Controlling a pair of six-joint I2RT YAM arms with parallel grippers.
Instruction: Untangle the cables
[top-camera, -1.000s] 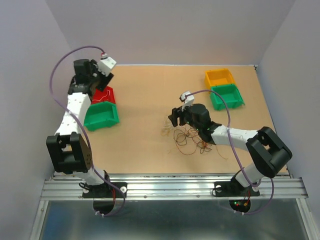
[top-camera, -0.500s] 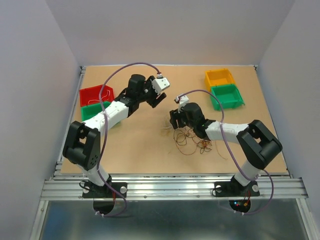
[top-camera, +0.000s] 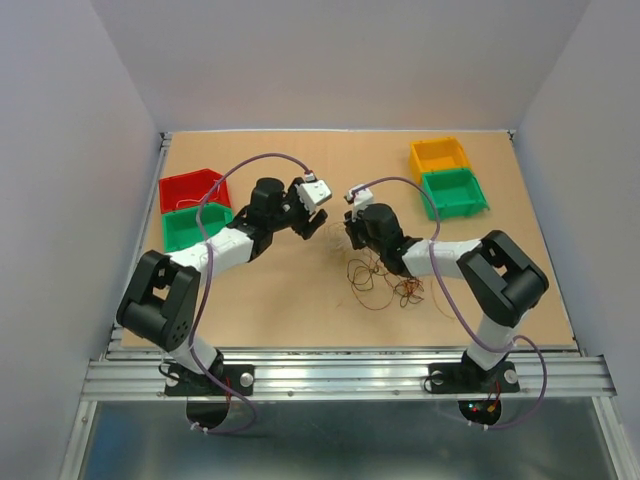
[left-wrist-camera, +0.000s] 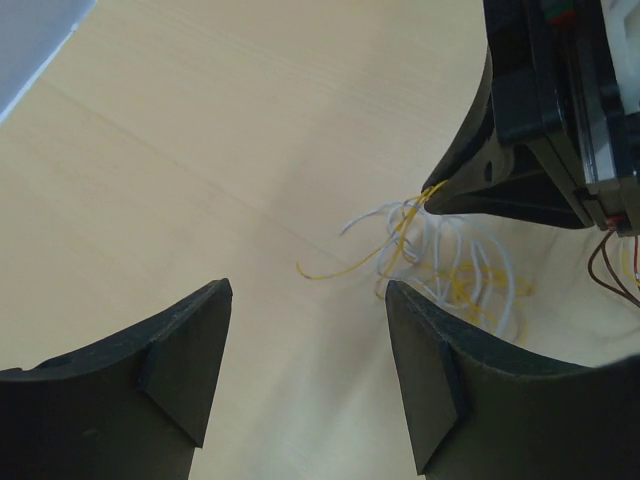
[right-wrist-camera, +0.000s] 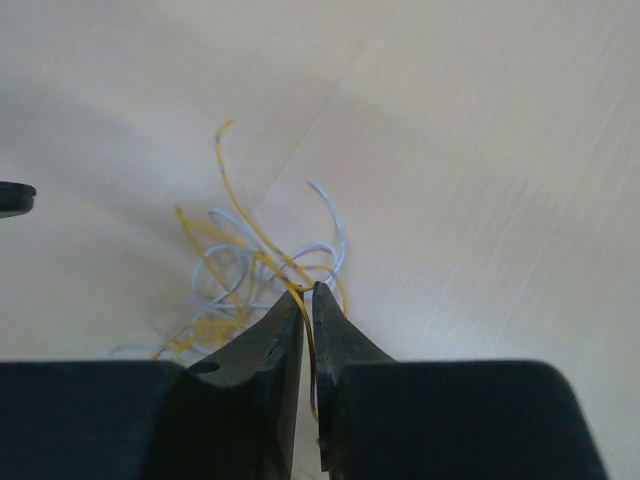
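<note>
My right gripper (right-wrist-camera: 308, 290) is pinched shut on a single yellow strand (right-wrist-camera: 262, 240), which runs straight down the slit between the two fingertips. The rest of the cables (top-camera: 385, 280) lie on the table (top-camera: 280, 300) just ahead of and below those tips. Closest to the pinch is a small clump of yellow and whitish loops, and thin brown and reddish loops spread out nearer my bases.

My left gripper (left-wrist-camera: 305, 295) is spread wide with nothing between its fingers (left-wrist-camera: 190, 350). It hangs well above bare wood. The yellow-white clump sits a little beyond its right fingertip, not touching it, and one loose yellow end curls toward the gap.

I count two arms, two grippers and four bins: a red bin (top-camera: 190, 187) and a green bin (top-camera: 180, 232) on the left, an orange bin (top-camera: 438, 155) and a second green bin (top-camera: 455, 193) at far right. I cannot count the individual strands, since they overlap.

Both arms reach inward so the wrists nearly face each other mid-table. The left forearm angles right. The right elbow is folded out to the right, with its forearm pointing left.
</note>
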